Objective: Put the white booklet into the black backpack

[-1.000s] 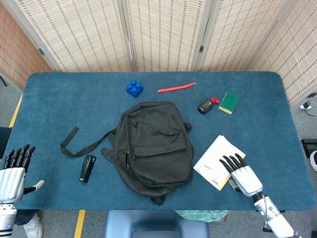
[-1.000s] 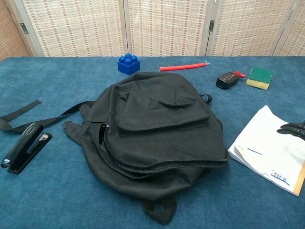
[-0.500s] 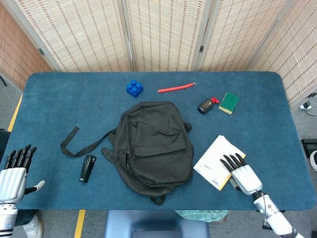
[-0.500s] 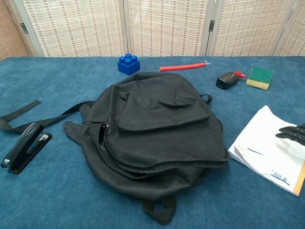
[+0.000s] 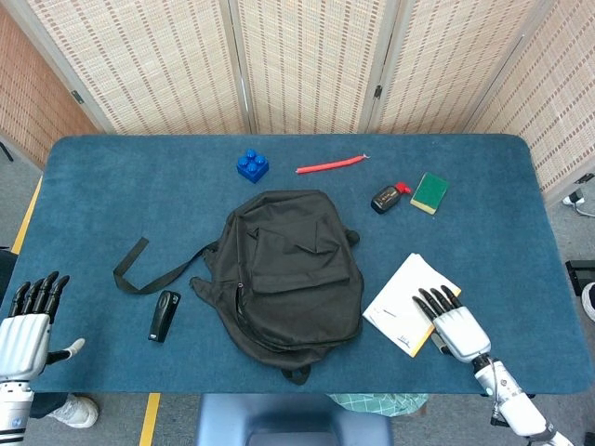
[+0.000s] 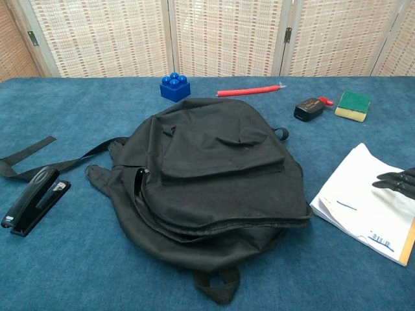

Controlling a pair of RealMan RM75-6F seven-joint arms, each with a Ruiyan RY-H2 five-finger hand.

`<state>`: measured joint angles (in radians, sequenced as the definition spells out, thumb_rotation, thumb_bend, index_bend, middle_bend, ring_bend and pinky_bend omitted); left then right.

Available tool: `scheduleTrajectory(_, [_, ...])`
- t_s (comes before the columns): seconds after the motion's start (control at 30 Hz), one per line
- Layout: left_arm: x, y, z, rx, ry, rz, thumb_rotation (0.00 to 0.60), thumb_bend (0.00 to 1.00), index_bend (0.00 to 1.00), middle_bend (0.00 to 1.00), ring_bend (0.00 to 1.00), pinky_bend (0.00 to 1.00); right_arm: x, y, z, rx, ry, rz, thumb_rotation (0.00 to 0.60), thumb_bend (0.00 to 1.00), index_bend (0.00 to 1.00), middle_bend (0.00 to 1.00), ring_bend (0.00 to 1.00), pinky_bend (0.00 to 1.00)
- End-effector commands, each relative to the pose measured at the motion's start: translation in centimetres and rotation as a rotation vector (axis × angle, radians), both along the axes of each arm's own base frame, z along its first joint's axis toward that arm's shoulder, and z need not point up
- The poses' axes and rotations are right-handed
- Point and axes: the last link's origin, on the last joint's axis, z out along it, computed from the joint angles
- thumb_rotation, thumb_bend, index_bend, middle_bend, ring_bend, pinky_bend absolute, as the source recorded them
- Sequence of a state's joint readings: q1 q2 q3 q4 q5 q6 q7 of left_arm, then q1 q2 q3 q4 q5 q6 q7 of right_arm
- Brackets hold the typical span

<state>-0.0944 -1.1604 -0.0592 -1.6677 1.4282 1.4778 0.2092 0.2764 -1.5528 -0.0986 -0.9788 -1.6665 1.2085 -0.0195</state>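
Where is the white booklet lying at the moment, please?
In the head view, the white booklet lies flat on the table's near right side, just right of the black backpack, with the right hand reaching over its near right corner.

White booklet (image 5: pixel 405 302) flat beside closed black backpack (image 5: pixel 288 274)

Blue carpeted table (image 5: pixel 102 195). Woven reed folding screen (image 5: pixel 307 60) behind, grey frames. Grey floor (image 5: pixel 19 209), yellow tape line (image 5: pixel 149 418). Even lighting.
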Motion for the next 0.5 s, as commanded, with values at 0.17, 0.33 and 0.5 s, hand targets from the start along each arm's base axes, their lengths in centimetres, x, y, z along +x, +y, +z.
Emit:
scheduleTrajectory(0.17, [-0.1,0.0,0.0,0.001,0.0,0.003,0.6,0.13,0.03,0.07,0.1,0.0,0.2,-0.4,-0.2,-0.003,-0.004,0.006,0.579,0.46,0.01,0.06,0.06,0.0])
scheduleTrajectory(0.33, [-0.2,0.0,0.0,0.001,-0.001,0.004,0.6,0.13,0.03,0.07,0.1,0.0,0.5,-0.8,-0.2,-0.007,-0.01,0.011,0.581,0.47,0.01,0.06,0.07,0.0])
scheduleTrajectory(0.5, [-0.2,0.0,-0.1,0.001,-0.002,0.006,0.6,0.13,0.03,0.07,0.1,0.0,0.9,-1.5,-0.4,-0.01,-0.014,0.021,0.579,0.46,0.01,0.07,0.08,0.0])
